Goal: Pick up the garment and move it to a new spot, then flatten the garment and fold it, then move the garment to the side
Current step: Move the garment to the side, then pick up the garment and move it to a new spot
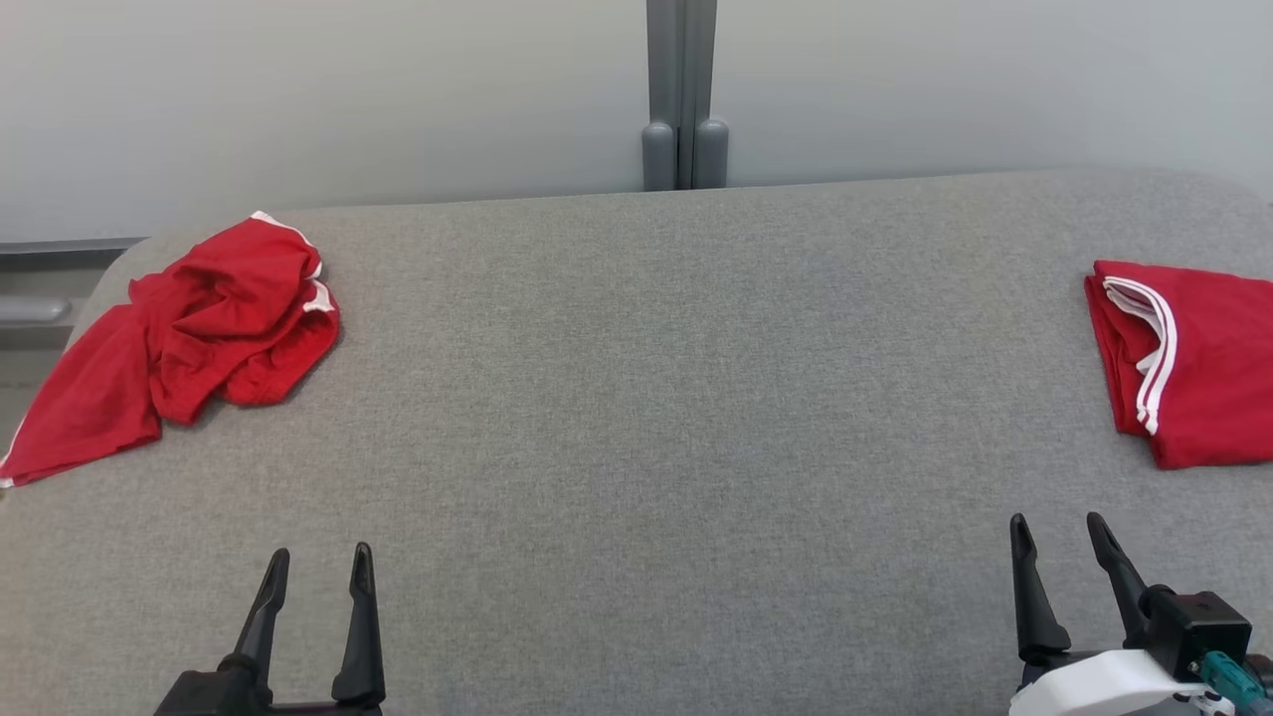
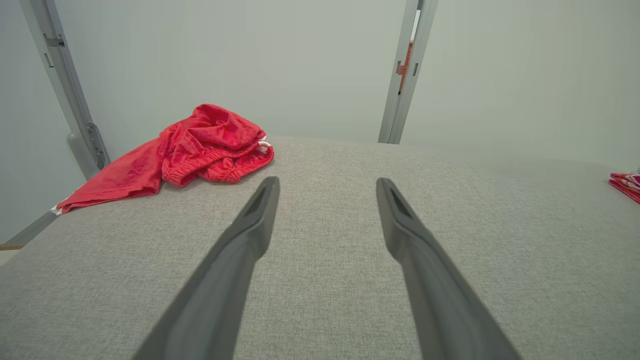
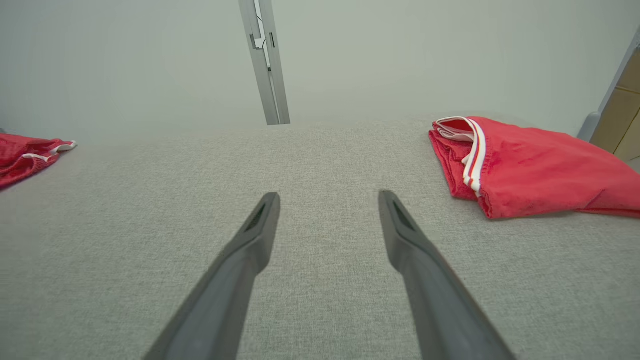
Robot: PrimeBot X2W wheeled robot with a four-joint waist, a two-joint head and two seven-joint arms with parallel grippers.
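A crumpled red garment [image 1: 189,328] with white trim lies in a heap at the far left of the grey table [image 1: 656,398]; the left wrist view has this crumpled garment [image 2: 200,145] ahead and to the left. A second red garment [image 1: 1188,358], folded flat with white stripes, rests at the right edge, and the folded garment [image 3: 525,167] lies ahead to the right in the right wrist view. My left gripper [image 1: 320,562] hovers open near the front left, well short of the heap. My right gripper [image 1: 1059,527] is open at the front right, below the folded piece. Both hold nothing.
A grey post [image 1: 681,94] stands behind the table's far edge against a pale wall. The table's left corner drops off beside the crumpled heap. A wooden panel [image 3: 627,110] shows past the table's right end.
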